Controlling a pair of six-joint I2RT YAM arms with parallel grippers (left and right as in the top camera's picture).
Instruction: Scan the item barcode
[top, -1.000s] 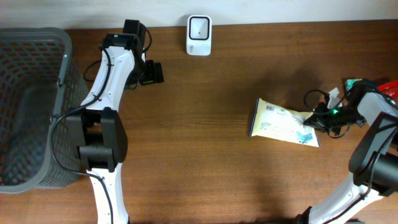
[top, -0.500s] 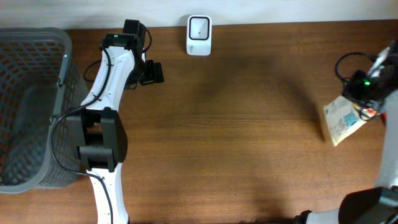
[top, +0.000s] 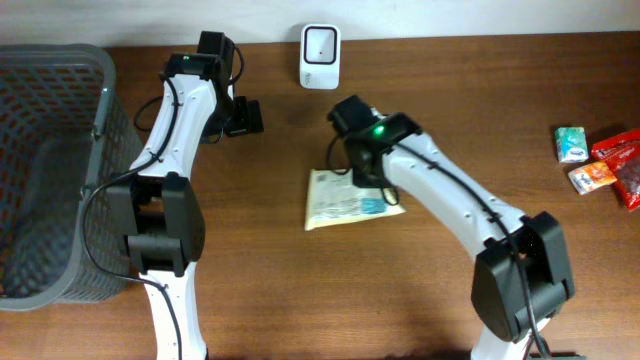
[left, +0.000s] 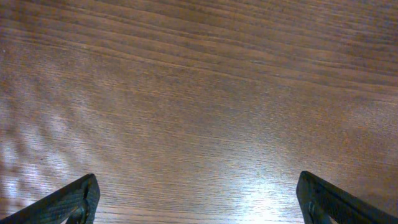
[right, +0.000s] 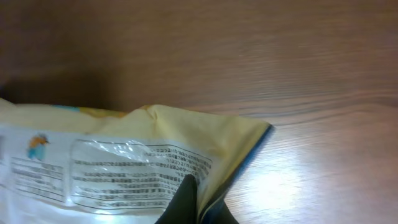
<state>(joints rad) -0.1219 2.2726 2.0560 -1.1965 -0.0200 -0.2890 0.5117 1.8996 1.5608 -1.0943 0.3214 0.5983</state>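
Now the right fingers (right: 186, 198) are shut tight on one edge of the pale yellow plastic packet with small print on it (top: 345, 198). The packet is near the middle of the brown wooden bench (top: 470, 90), a little in front of the small white scanner box (top: 320, 43) but not at it yet. I cannot tell if the packet touches the bench. The left fingers (left: 73, 200) are wide open and hold nothing, over bare wood near the scanner. I think the job now is to bring the packet up to the scanner's window. To do it well, the arm should go slowly, turn the stripes toward the window, and hold the packet flat. I cannot see the stripes, so it may need a turn.
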